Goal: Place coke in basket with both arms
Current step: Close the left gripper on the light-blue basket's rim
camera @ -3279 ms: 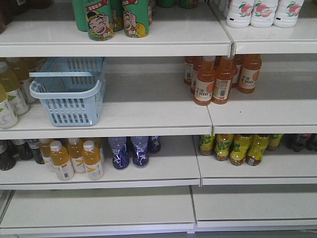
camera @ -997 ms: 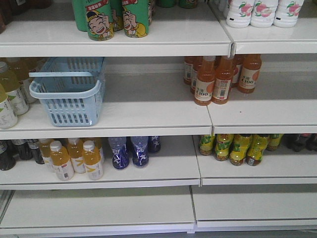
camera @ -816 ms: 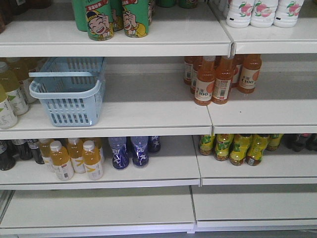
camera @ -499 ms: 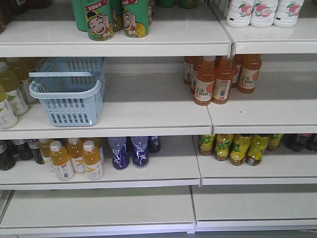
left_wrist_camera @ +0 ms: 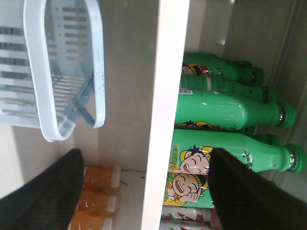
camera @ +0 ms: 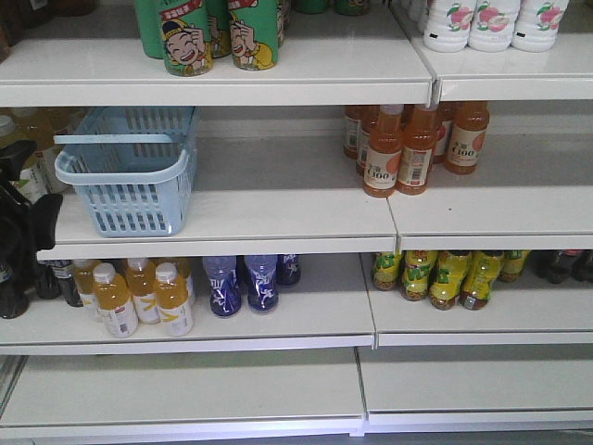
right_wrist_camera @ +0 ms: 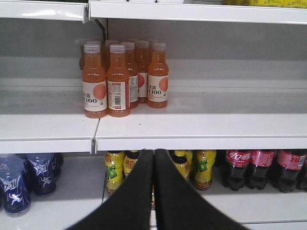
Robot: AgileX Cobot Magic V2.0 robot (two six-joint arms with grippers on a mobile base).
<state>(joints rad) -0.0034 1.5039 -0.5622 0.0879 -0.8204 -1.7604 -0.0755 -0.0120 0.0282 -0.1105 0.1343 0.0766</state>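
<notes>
The light blue basket (camera: 125,199), slot-sided, stands upright at the left of the middle shelf, with a hoop handle lying across its open top. The coke bottles (right_wrist_camera: 261,167), dark with red labels, stand upright in a row on the shelf below, far right.

The middle shelf (camera: 278,199) has wide bare room between the basket (camera: 130,185) and the orange bottles (camera: 398,153). The top shelf (camera: 278,88) sits close above the basket (its handle (camera: 111,139) lies across the opening).
</notes>
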